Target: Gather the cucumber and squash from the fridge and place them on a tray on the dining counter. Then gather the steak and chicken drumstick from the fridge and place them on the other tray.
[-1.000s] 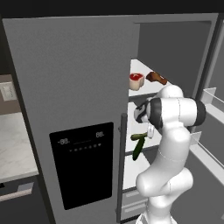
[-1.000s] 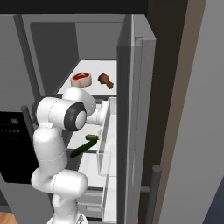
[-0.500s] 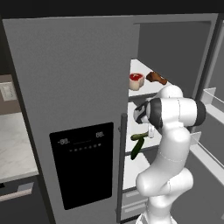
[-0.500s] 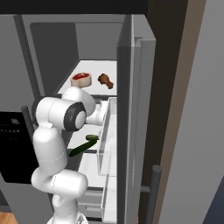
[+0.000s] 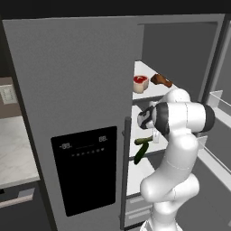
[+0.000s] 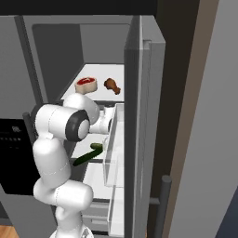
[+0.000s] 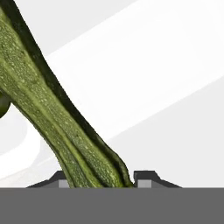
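I'm looking into the fridge [image 5: 81, 113] with its right door swung open. On the upper shelf sit the steak [image 5: 140, 84] and, just to its right, the chicken drumstick [image 5: 161, 80], close together but apart. Below them the gripper [image 7: 101, 179] has its jaws clenched on a ribbed green squash [image 7: 52, 113], which runs from between the fingertips up across my hand view. In the left base view a green cucumber [image 5: 140, 154] lies just below the squash. The open door's clear bins [image 6: 113, 144] stand close on the arm's right. The closed left door carries a black dispenser panel [image 5: 85, 173] reading "88" twice.
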Controlling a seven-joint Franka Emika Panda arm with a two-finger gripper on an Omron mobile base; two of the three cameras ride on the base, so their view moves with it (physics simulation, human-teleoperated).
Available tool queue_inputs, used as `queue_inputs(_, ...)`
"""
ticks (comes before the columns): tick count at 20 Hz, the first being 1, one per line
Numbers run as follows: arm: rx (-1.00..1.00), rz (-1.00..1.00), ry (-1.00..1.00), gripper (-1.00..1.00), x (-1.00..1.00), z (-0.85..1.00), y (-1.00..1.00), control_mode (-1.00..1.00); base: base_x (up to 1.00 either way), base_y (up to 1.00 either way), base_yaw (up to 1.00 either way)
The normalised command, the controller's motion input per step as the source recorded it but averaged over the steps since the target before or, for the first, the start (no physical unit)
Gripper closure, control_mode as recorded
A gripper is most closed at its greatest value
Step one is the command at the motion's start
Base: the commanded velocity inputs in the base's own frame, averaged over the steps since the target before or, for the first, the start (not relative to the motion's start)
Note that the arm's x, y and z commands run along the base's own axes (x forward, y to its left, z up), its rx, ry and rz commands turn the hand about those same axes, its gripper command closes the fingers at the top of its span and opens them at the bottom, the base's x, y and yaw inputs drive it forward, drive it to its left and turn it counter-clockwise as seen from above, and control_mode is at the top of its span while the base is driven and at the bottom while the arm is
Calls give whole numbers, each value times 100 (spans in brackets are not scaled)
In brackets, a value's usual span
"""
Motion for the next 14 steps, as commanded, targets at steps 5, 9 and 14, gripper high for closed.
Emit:
queue_inputs(5,0,0,0,100,-15,0,0,-100,0,0,0)
queue_inputs(9,0,0,0,100,-1,10,0,-100,0,0,0)
queue_inputs(14,0,0,0,100,1,25,0,-100,0,0,0)
